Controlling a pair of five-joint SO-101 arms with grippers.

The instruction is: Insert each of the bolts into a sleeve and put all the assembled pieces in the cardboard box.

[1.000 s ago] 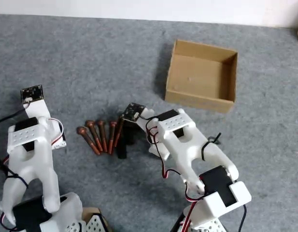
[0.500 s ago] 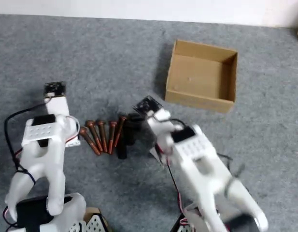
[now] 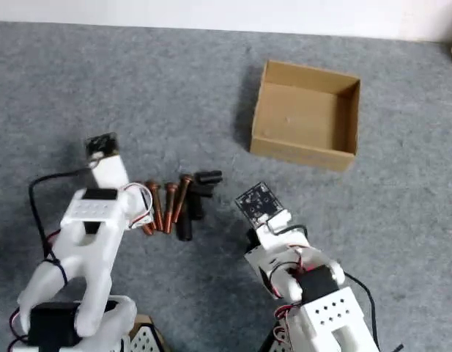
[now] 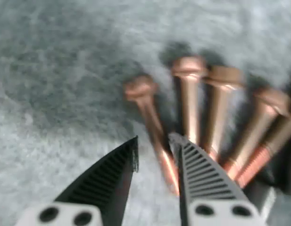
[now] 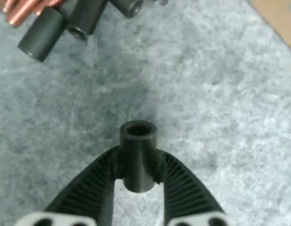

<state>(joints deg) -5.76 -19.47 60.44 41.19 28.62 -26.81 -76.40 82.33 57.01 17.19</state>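
Several copper bolts (image 3: 169, 206) lie fanned side by side on the grey carpet, with black sleeves (image 3: 198, 192) just right of them. In the left wrist view my left gripper (image 4: 153, 150) is open, low over the carpet, its fingers on either side of the shaft of the leftmost bolt (image 4: 147, 109). My right gripper (image 5: 138, 162) is shut on an upright-held black sleeve (image 5: 138, 153), its bore facing the camera. This gripper is back from the pile, toward the near edge. The cardboard box (image 3: 308, 116) stands open at the far right.
Four loose sleeves (image 5: 65, 23) lie beyond my right gripper, with the bolt tips (image 5: 15, 12) beside them. A corner of the box (image 5: 279, 19) shows in the right wrist view. Bare carpet lies between the pile and the box.
The left arm has swung right onto the leftmost bolt. The right arm has pulled back from the sleeve pile toward the near edge, with one sleeve in its gripper.
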